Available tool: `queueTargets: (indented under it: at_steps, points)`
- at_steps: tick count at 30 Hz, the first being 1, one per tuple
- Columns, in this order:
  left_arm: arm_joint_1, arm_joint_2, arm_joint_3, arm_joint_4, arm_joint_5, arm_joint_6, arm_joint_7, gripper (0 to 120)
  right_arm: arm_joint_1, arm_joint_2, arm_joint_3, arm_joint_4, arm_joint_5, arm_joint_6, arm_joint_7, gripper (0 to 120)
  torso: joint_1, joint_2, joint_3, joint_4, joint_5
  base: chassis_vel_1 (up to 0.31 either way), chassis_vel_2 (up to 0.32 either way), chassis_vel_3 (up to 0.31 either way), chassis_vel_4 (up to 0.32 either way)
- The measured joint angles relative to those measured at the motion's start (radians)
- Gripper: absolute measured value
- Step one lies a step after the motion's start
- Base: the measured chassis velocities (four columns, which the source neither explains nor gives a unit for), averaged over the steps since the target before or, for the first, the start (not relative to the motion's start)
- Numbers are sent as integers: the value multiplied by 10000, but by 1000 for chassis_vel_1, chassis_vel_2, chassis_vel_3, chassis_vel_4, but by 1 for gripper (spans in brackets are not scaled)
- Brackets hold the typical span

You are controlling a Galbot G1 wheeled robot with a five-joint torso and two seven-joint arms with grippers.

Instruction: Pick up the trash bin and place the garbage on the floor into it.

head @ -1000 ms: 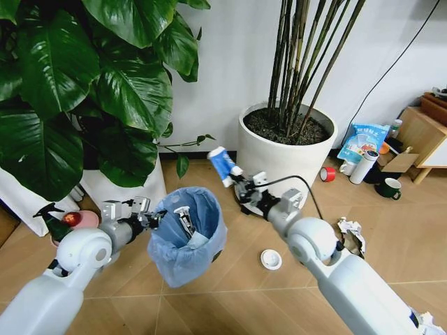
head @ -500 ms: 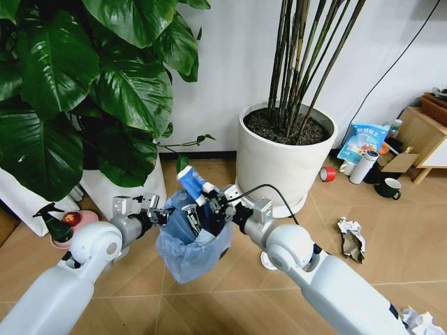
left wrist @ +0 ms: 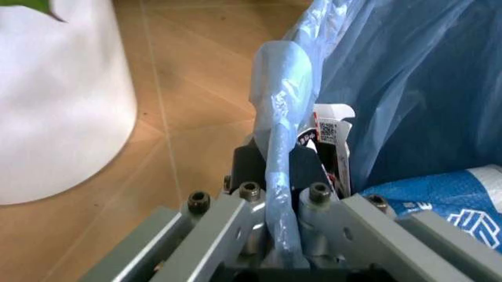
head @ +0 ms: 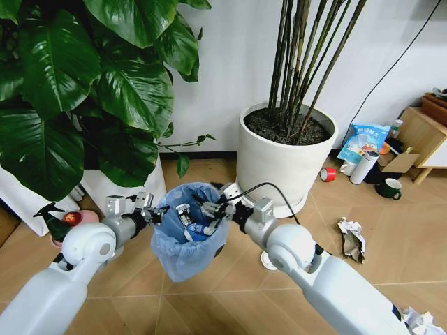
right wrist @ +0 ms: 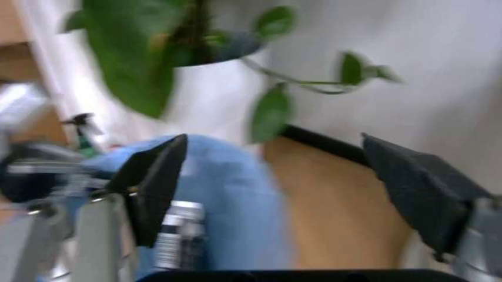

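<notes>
The trash bin (head: pixel 187 237), small and lined with a crinkly light-blue bag, hangs above the floor. My left gripper (head: pixel 152 213) is shut on its rim (left wrist: pixel 281 176), with the bag pinched between the fingers. My right gripper (head: pixel 211 206) hovers over the bin's mouth, open and holding nothing, its dark fingers (right wrist: pixel 159 176) spread wide. A blue-white carton (head: pixel 198 231) lies inside the bin beside other litter (left wrist: pixel 328 134). On the floor to the right lie a crumpled paper wad with a dark wrapper (head: pixel 351 237), a white lid (head: pixel 265 262) half hidden by my right arm, and another wad (head: pixel 419 322).
A big white pot of bamboo stems (head: pixel 285 157) stands just behind the bin. A leafy plant in a white pot (head: pixel 126 187) crowds the left. A spray bottle (head: pixel 52 222) sits at far left. Blue snack bag, tumbler and mugs (head: pixel 363 166) stand by the wooden furniture at right.
My right gripper carried the blue-white carton left over the bin and opened; the carton now lies inside. The left gripper kept its hold on the rim.
</notes>
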Motion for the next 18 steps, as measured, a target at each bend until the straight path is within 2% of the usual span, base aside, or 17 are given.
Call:
queueTargets:
  at_steps: [2,3,4,6,7,10,15,18]
  points:
    - [45,-29,-71,-15,92,0,22,0,-478,-350,829,72,-2,-166,-39,96,0,0,-1,-1,-1,0,0,0,0]
    - [45,-29,-71,-15,92,0,22,0,-478,-350,829,72,-2,-166,-39,96,0,0,-1,-1,-1,0,0,0,0]
    - [49,-63,-96,-24,124,0,27,0,-840,-511,1281,36,-6,-203,-106,99,0,0,-1,-3,-2,0,0,0,0]
    - [38,-130,-127,-45,148,0,35,0,-1543,-680,2041,-329,-125,-220,-331,100,0,0,-2,-4,0,0,0,0,0]
    - [38,-130,-127,-45,148,0,35,0,-1543,-680,2041,-329,-125,-220,-331,100,0,0,-2,-4,0,0,0,0,0]
    - [22,-165,-148,-70,180,0,56,0,-2745,-695,3048,-1524,-837,100,-1216,100,0,0,-1,-8,2,0,0,0,0]
    - [44,-158,-148,-131,215,-1,83,0,-3355,-433,3425,-2789,-1428,396,-1613,100,0,0,-1,-4,3,0,0,0,0]
    - [85,-107,-138,-229,232,0,179,0,-3613,-130,3706,-4029,-2319,841,-2130,100,0,0,-1,-3,-2,0,0,0,0]
